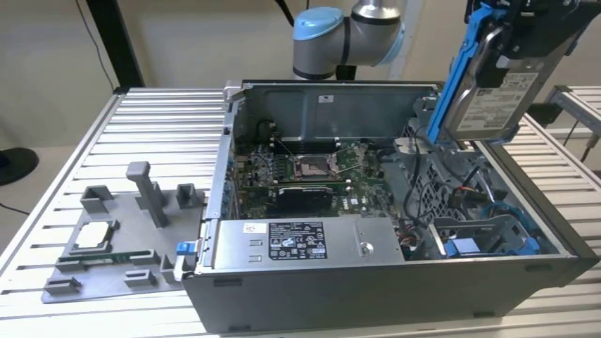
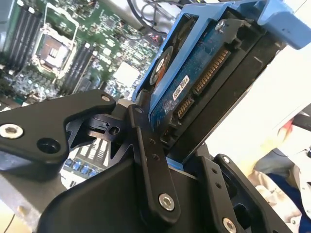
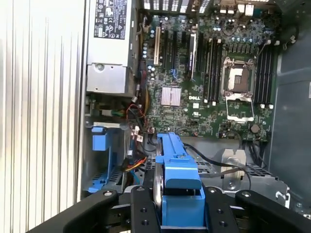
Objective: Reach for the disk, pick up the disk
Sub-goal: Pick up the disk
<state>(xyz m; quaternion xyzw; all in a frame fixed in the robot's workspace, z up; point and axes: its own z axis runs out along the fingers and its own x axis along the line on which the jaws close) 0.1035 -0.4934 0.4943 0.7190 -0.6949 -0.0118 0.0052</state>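
The disk (image 1: 490,91), a silver-grey drive with a white label in a bright blue bracket, hangs upright in the air above the open computer case, at the exterior view's upper right. My gripper (image 1: 514,39) is shut on its upper end. In the first wrist view the blue bracket (image 3: 178,171) sits between my black fingers (image 3: 143,211), with the motherboard far beneath. The second wrist view shows the disk's (image 2: 204,73) blue circuit side and connector, clamped by my gripper (image 2: 170,145).
The open computer case (image 1: 376,299) stands on a slatted metal table (image 1: 160,127). Inside are a motherboard (image 1: 310,169), a long grey power supply box (image 1: 300,243) and a blue drive bay (image 1: 479,243) with cables. A grey fixture plate (image 1: 112,278) holding a small silver chip (image 1: 94,236) lies at the exterior view's left.
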